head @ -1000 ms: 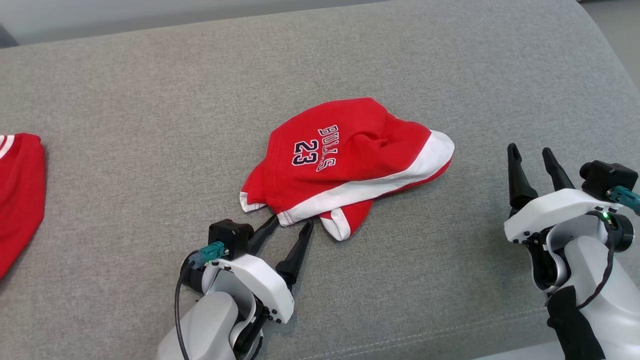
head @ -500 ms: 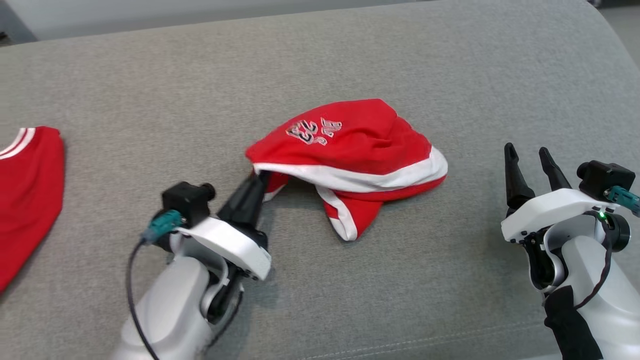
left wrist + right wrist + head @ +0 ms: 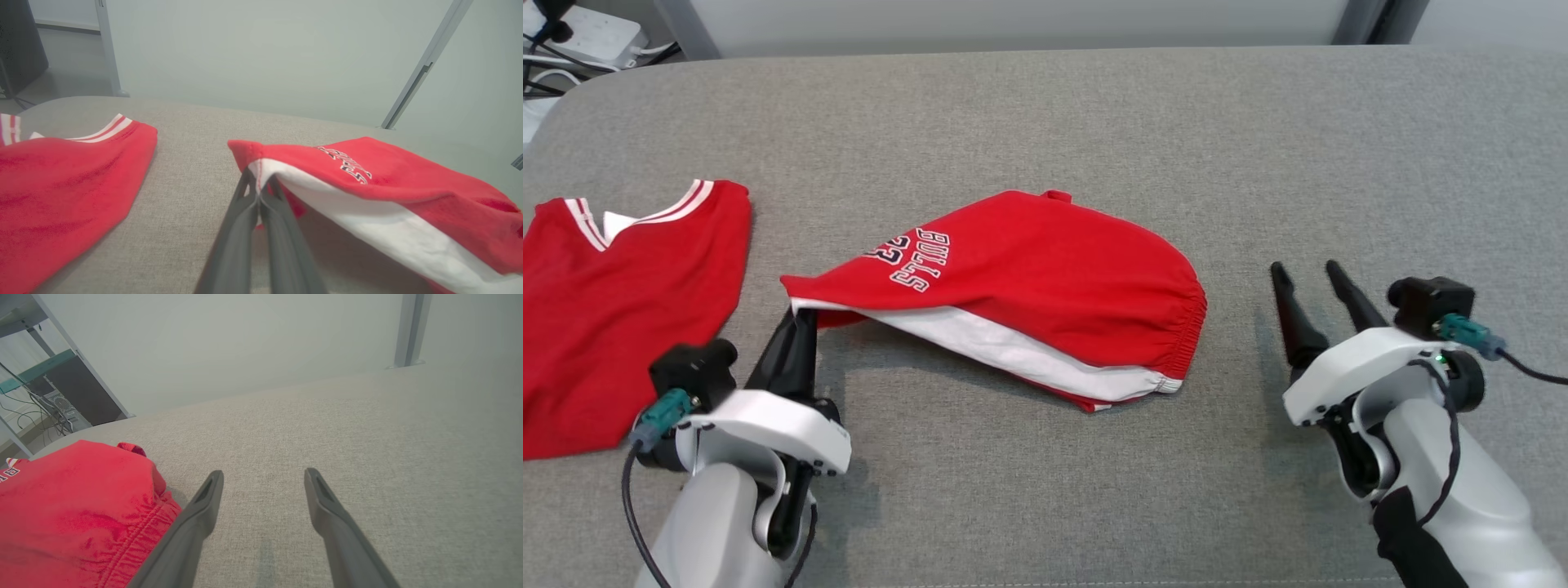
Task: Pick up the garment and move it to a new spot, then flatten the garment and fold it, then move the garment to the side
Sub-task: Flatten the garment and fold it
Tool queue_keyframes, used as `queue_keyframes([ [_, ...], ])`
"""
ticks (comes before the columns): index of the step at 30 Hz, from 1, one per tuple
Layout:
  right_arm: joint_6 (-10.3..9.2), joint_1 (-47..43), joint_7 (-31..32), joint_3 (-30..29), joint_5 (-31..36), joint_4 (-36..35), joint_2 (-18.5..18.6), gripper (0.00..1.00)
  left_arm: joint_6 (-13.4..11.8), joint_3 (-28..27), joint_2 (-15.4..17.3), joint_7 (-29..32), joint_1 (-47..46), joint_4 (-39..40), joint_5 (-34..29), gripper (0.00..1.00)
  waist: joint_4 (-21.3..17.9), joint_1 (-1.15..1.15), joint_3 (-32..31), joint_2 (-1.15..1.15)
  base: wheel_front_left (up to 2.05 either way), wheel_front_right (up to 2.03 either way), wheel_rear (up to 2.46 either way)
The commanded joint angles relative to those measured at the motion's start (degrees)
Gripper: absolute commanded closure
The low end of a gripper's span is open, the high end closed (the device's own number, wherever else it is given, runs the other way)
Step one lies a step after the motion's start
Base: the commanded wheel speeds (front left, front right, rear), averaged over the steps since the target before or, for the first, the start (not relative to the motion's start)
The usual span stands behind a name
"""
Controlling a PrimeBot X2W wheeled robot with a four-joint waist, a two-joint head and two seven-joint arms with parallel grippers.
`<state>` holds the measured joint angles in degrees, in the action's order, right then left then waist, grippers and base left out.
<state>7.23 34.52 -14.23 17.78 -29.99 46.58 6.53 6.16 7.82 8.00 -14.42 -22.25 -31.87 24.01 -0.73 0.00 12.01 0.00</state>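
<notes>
A red jersey (image 3: 629, 310) with a white-striped collar is lying flat at the 9 o'clock side of the grey padded surface (image 3: 1045, 114) in the head view. Just toward 3 o'clock from it, the left gripper (image 3: 796, 327) is pointing up toward 12 o'clock. Its jaws are squeezing fully together on the white-trimmed corner of the garment (image 3: 1045, 278). In the left wrist view the two dark fingers (image 3: 239, 228) are meeting at their tips with the hem seam caught between them. That corner is hanging raised off the surface and is casting a shadow beneath.

The garment, a pair of red shorts with a white side band and "BULLS" lettering, is stretching from the held corner toward 3 o'clock across the middle of the surface. Its gathered waistband is resting on the fabric at the 3 o'clock end.

Further toward 3 o'clock, apart from the waistband, the right gripper (image 3: 1305, 269) is pointing toward 11 o'clock. Its jaws are standing well apart and are gripping nothing. In the right wrist view the waistband is sitting at 8 o'clock, near the fingers but not touching them. The tips are not touching the surface.
</notes>
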Motion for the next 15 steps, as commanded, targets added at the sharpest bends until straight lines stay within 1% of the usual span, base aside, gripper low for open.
queue_keyframes([
  [1,0.25,-1.2,-0.76,4.36,-2.27,-1.78,0.52,0.0,0.13,-1.89,0.36,-0.58,0.3,-0.73,-0.99,1.0,0.49,0.0,-0.3,0.0,0.0,0.0,0.0],
  [2,0.25,-1.26,-0.75,6.35,-3.46,-1.86,0.89,0.0,0.32,-1.91,0.04,-0.58,0.33,-1.6,-1.27,1.0,0.55,0.0,-0.37,0.0,0.0,0.0,0.0],
  [3,0.25,-1.3,-0.73,8.26,-4.66,-2.13,1.26,0.0,0.45,-1.9,-0.2,-0.58,0.29,-2.17,-1.74,0.71,0.57,0.0,-0.42,0.0,0.0,0.0,0.0],
  [4,0.25,-1.42,-0.45,10.45,-6.11,-2.64,1.59,0.0,0.59,-1.84,-0.55,-0.58,0.32,-2.83,-2.13,0.07,0.58,0.0,-0.49,0.0,0.0,0.0,0.0],
  [5,0.25,-1.55,-0.16,12.57,-7.48,-3.07,2.23,0.0,0.71,-1.89,-0.94,-0.58,0.3,-3.42,-2.36,0.0,0.57,0.0,-0.58,0.0,0.0,0.0,0.0],
  [10,0.25,-2.49,0.66,22.87,-14.1,-6.78,6.15,0.0,0.98,-2.66,-2.5,-0.58,0.7,-4.44,-4.32,0.0,0.21,0.0,-1.15,0.0,0.0,0.0,0.0],
  [15,0.25,-3.17,0.56,31.34,-20.12,-10.36,10.2,0.0,1.06,-4.14,-3.34,-0.58,1.17,-4.86,-6.09,0.0,-0.25,0.0,-1.38,0.0,0.0,0.0,0.0],
])
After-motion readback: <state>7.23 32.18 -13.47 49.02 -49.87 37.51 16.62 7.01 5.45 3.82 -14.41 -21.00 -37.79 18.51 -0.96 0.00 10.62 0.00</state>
